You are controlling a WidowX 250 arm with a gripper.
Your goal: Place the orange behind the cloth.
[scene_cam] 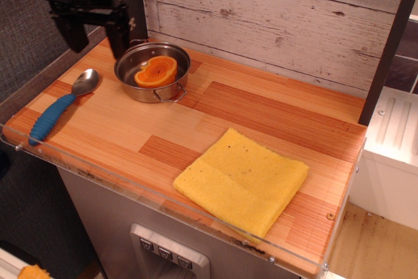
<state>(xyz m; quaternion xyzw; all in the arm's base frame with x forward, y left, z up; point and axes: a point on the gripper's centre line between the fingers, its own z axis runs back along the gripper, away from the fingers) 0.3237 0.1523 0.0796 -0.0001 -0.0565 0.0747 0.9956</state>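
Observation:
The orange [157, 71], a glossy half with its cut face up, lies inside a small steel pot [138, 87] at the back left of the wooden table. The cloth [241, 181], a square folded yellow towel, lies at the front right. My gripper [97, 45] hangs at the far left, up and to the left of the pot. Its two black fingers point down, spread apart and empty.
A spoon with a blue handle [59, 106] lies left of the pot. A dark post [130, 1] stands behind the pot against the whitewashed plank wall. A clear plastic lip [163, 204] runs along the table's front edge.

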